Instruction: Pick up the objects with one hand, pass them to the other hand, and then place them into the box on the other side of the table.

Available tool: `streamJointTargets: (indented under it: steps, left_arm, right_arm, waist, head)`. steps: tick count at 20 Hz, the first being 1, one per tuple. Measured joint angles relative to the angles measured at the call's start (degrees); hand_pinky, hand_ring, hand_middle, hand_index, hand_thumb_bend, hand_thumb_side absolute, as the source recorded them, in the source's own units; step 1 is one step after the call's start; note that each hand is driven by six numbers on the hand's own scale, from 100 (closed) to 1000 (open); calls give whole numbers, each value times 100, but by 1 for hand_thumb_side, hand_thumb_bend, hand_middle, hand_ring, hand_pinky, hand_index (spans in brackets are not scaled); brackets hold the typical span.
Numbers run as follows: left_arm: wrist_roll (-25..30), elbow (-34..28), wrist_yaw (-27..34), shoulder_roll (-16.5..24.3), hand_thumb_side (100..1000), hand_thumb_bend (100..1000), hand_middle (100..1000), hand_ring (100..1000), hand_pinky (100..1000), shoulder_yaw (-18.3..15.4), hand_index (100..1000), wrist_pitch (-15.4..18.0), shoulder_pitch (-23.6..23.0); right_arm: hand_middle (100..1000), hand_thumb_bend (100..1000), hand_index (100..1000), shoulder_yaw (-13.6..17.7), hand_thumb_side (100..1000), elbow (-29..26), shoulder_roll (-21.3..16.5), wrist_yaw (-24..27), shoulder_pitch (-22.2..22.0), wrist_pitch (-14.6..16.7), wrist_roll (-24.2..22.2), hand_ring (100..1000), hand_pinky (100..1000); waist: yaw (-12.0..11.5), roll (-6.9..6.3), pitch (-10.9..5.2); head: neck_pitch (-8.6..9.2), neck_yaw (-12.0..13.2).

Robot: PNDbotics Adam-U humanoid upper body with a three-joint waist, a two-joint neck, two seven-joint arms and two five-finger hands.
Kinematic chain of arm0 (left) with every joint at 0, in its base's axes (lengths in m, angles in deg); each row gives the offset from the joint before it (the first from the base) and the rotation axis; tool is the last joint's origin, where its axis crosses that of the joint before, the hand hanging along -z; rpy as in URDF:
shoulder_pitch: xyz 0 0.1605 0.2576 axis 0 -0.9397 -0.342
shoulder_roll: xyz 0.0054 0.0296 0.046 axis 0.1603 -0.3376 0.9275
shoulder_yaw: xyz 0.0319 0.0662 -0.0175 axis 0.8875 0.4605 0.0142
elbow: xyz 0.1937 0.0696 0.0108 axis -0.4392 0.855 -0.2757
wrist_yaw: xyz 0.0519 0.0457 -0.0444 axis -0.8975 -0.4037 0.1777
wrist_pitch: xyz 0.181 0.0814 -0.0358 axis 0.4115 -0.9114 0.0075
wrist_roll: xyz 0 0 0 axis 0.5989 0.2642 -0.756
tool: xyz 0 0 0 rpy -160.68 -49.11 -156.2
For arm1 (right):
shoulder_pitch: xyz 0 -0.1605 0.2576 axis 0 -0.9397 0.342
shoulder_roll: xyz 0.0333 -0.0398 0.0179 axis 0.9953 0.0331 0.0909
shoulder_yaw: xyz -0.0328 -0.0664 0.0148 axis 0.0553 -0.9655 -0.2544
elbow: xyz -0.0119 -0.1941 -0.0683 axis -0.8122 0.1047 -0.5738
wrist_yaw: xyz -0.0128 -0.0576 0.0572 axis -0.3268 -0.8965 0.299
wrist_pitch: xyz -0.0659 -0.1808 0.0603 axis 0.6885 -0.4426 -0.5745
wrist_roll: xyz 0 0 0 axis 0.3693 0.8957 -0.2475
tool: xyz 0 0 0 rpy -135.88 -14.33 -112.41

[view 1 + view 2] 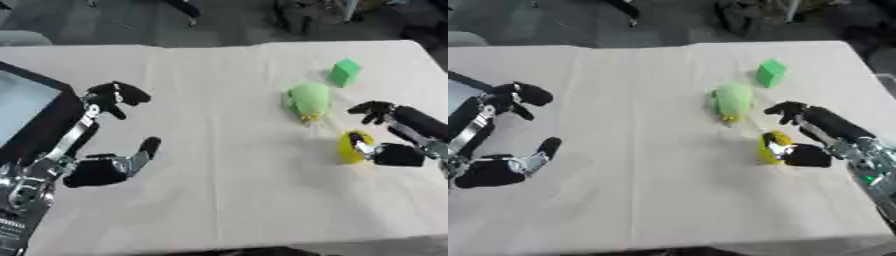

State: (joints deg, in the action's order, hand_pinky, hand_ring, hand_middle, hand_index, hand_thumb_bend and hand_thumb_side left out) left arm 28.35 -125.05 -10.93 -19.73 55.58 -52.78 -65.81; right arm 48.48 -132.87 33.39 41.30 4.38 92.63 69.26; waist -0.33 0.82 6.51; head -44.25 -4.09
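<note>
The table [219, 200] is covered with a pale cloth. 3 objects lie on its right half. A small green block [345, 72] stands farthest back. Nearer and a little to its left lies a pale green rounded object [308, 100] with a yellowish tip toward the robot. Nearest the robot is a small yellow object [352, 147], apart from the pale green one.

The right hand [808, 131] comes in from the right edge and is at the yellow object. Its thumb hovers above the yellow piece, while the upper fingers [787, 111] curl above and behind it, not visibly touching. The object is resting on the cloth.

The left hand [103, 167] hovers over the left part of the table with its fingers spread wide and holding nothing; 1 dark fingertip points up near the middle of the table, and the others point to the right.

At the left edge sits a dark box [39, 117] with a pale interior. Nothing can be made out inside it.
</note>
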Motion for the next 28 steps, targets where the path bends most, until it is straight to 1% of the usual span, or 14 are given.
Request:
streamJointTargets:
  steps: [8, 13, 16, 20, 22, 26, 27, 28]
  left_arm:
    - [0, 0, 0, 0, 371, 267, 752, 767, 641, -11, 811, 0, -10]
    - [0, 0, 0, 0, 372, 265, 752, 767, 642, -21, 811, 0, -22]
    - [0, 0, 0, 0, 374, 263, 753, 768, 641, -27, 811, 0, -23]
    - [0, 0, 0, 0, 374, 259, 753, 769, 641, -27, 811, 0, -27]
    - [1, 0, 0, 0, 374, 258, 753, 769, 642, -27, 811, 1, -28]
    - [2, 0, 0, 0, 375, 253, 753, 769, 642, -27, 811, 1, -29]
    - [2, 0, 0, 0, 376, 252, 753, 770, 642, -27, 811, 2, -29]
    - [2, 0, 0, 0, 377, 250, 753, 770, 642, -27, 811, 2, -29]
  right_arm:
    - [861, 100, 913, 98, 798, 359, 7, -186, -32, -150, -280, 760, 752]
    - [848, 100, 904, 94, 794, 582, 31, -360, 85, -172, -420, 759, 757]
    - [831, 100, 891, 89, 730, 672, 73, -458, 141, -154, -502, 756, 760]
    - [828, 100, 892, 86, 691, 715, 112, -584, 188, -126, -583, 756, 766]
    - [824, 100, 891, 79, 643, 717, 124, -653, 225, -107, -631, 755, 768]
    - [819, 100, 892, 21, 629, 718, 139, -792, 309, -58, -741, 753, 772]
    - [816, 100, 891, 12, 614, 719, 152, -823, 331, -50, -769, 752, 773]
    - [810, 100, 887, 0, 571, 723, 164, -849, 351, -43, -797, 751, 772]
  waist:
    - [25, -6, 0]
    - [26, -22, 0]
    - [26, -23, 0]
    - [25, -22, 0]
    - [25, -22, 0]
    - [25, -22, 0]
    - [25, -22, 0]
    - [25, -22, 1]
  head:
    - [0, 19]
    - [0, 19]
    - [0, 19]
    - [0, 19]
    - [0, 18]
    - [0, 14]
    - [0, 13]
    - [0, 11]
